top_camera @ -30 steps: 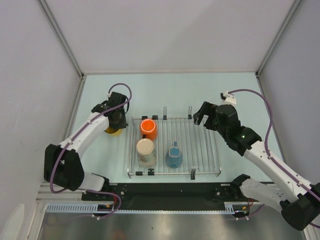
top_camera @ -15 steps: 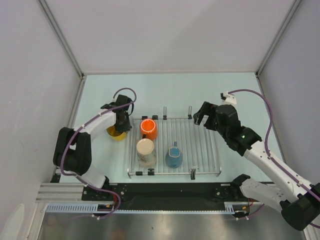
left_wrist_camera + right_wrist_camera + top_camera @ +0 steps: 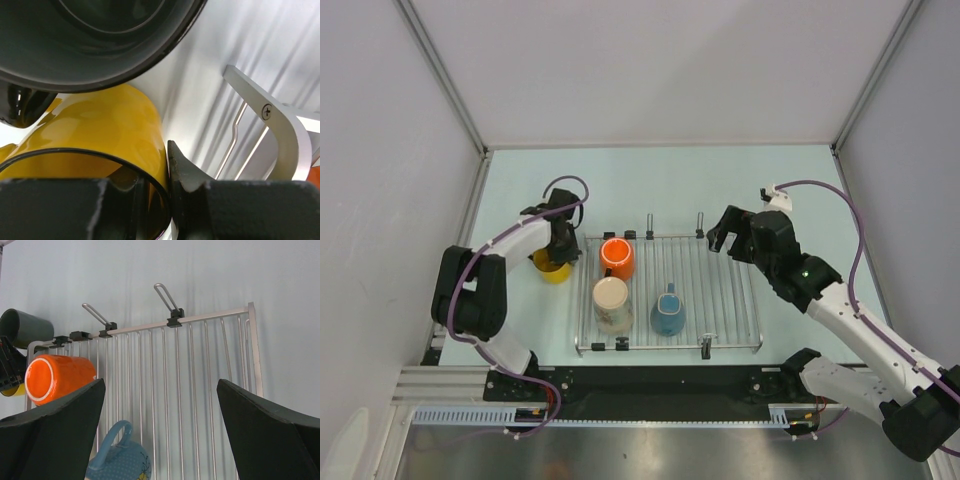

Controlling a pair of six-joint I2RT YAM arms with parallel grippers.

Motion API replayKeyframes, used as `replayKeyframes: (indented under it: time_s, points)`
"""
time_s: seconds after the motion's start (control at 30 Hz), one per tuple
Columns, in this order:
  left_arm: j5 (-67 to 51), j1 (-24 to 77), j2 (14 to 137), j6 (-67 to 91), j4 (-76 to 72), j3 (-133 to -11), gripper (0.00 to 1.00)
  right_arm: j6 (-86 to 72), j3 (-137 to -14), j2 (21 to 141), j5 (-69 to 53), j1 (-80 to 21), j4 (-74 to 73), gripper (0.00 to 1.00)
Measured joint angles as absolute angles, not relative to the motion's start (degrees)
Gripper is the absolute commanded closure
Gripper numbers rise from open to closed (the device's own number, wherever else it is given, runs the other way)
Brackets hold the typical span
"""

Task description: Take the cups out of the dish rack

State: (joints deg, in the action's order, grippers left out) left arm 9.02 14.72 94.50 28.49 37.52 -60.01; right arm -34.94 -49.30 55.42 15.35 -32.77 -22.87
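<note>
One glossy yellow mug [image 3: 100, 130], rim pinched by left claw [image 3: 558, 247], beside rack [image 3: 725, 290].

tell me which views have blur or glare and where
left wrist: far too close, the dark mug is a soft mass up top, pale glare on the yellow mug; right wrist: dish rack sharp, own fingers dark and soft; top external: even light, faint shadows

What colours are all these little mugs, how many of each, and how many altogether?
Orange mug: 1
Cream mug: 1
Blue mug: 1
Yellow mug: 1
Dark grey-green mug: 1
Total: 5
</note>
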Motion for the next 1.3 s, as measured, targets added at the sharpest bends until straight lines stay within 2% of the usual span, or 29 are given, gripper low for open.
replayKeyframes:
  time_s: [0.03, 0.07, 0.1, 0.2, 0.47, 0.67, 0.93, 1.3]
  points:
    - [9.0, 14.7, 94.5, 28.5, 37.5, -60.0, 0.68, -34.9, -49.3, 55.4, 15.4, -32.8, -22.9, 0.00]
    - [9.0, 14.6, 94.5, 28.5, 37.5, -60.0, 0.64, -34.9, -49.1, 55.4, 15.4, -32.8, -22.9, 0.00]
    - [9.0, 14.6, 94.4, 28.6, 37.4, -60.0, 0.53, -34.9, -49.1, 55.4, 15.3, -32.8, -22.9, 0.00]
    - [9.8, 14.3, 93.7, 28.3, 37.9, -60.0, 0.40, -34.9, -48.9, 55.4, 15.2, -32.8, -22.9, 0.00]
    - [10.4, 14.1, 86.7, 28.5, 41.8, -63.8, 0.20, -34.9, -48.9, 55.7, 14.2, -32.9, -22.8, 0.00]
    - [10.7, 14.1, 79.3, 28.4, 45.0, -69.0, 0.14, -33.3, -51.7, 60.2, 12.3, -35.8, -22.5, 0.00]
    - [10.9, 14.6, 67.3, 28.6, 46.9, -71.4, 0.12, -27.9, -69.1, 78.0, 11.6, -45.7, -22.2, 0.00]
    - [10.7, 15.9, 51.3, 30.0, 42.9, -60.0, 0.07, -22.7, -84.5, 97.4, 13.4, -53.6, -25.0, 0.00]
